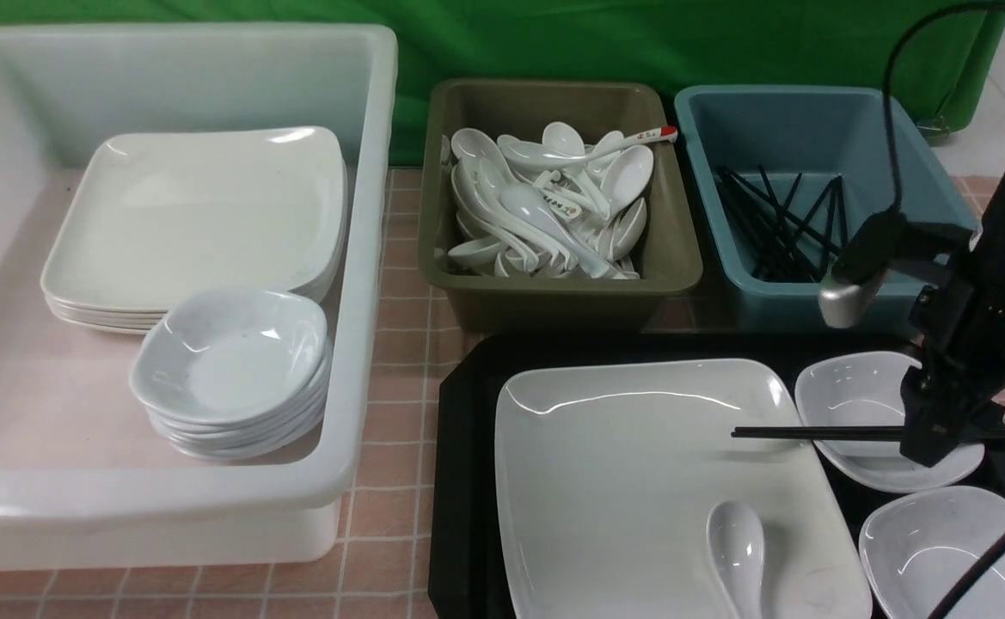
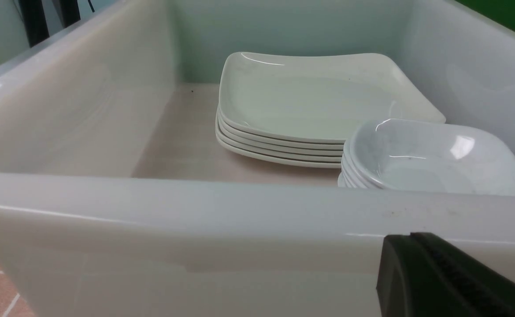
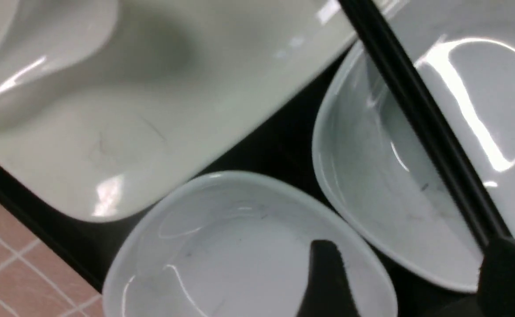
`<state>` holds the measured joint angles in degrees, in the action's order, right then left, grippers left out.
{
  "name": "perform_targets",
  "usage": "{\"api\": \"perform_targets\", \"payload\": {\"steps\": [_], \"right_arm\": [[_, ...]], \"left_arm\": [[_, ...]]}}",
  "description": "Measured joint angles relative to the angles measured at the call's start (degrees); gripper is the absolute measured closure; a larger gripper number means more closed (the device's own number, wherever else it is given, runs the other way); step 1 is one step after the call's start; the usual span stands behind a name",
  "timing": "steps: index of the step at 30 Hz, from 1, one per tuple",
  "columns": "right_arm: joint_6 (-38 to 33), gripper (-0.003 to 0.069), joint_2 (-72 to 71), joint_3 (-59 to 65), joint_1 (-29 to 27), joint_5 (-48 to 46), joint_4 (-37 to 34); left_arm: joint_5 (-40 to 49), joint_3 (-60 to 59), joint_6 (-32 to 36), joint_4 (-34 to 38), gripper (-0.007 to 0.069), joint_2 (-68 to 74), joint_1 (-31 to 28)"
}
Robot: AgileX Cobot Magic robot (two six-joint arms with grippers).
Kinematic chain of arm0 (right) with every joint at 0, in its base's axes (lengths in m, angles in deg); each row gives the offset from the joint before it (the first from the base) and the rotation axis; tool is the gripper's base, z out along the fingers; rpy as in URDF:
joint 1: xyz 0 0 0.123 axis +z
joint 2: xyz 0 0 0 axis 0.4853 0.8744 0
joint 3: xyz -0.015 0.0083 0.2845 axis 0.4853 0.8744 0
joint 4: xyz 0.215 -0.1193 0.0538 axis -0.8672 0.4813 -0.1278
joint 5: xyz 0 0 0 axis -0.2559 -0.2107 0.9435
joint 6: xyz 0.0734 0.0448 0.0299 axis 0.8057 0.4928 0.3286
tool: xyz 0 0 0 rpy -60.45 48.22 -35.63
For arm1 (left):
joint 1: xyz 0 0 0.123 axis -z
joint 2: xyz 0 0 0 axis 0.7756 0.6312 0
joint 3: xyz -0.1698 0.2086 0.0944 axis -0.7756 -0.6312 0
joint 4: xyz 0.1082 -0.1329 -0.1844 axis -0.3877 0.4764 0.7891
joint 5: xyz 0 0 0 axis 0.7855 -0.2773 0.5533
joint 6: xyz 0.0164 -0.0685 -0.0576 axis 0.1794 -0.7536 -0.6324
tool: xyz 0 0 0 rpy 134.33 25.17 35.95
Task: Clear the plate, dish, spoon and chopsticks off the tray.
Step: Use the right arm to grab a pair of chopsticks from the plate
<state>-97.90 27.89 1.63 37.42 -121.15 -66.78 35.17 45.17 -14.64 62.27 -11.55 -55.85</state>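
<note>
Spoon [image 1: 736, 550] laid bowl-up on near part of plate [image 1: 640, 464]. Plate seated on tray [image 1: 468, 447], none cleared yet. Chopsticks [image 1: 811, 432] propped across far dish [image 1: 863, 404], tips over plate, thus raised for pickup. Right gripper [image 1: 940, 443] spread wide astride thick end, nothing clamped. Left gripper [image 2: 442, 281] clenched, parked at white tub [image 1: 373, 258] wall. Beyond, olive bin [image 1: 554, 297] and blue bin [image 1: 811, 120] seemingly kept for like-with-like sorting. Pink tiled tabletop [image 1: 399, 413], green backdrop [image 1: 554, 43] noted.

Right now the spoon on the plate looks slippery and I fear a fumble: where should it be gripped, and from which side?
Probably the narrow neck of the spoon, where bowl tapers into handle, coming straight down with the jaws across it. It lies flat, bowl up, on the plate, handle toward the robot; the bowl looks too wide.
</note>
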Motion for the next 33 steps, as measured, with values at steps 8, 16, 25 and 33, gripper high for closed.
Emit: {"api": "perform_targets", "payload": {"steps": [8,16,25,33], "right_arm": [[-5.1,0.0161,2.0,-0.1,0.2,6.1,4.0],[-8.7,0.016,4.2,-0.1,0.2,7.0,4.2],[-12.7,0.016,6.4,-0.1,0.2,9.1,5.6],[-14.0,0.0161,7.6,-0.1,0.2,12.3,5.9]], "left_arm": [[0.0,0.0,0.0,0.0,0.0606,0.0,0.0],[0.0,0.0,0.0,0.0,0.0606,0.0,0.0],[-0.1,0.0,0.0,0.0,0.0606,0.0,0.0],[-0.1,0.0,0.0,0.0,0.0604,0.0,0.0]]}}
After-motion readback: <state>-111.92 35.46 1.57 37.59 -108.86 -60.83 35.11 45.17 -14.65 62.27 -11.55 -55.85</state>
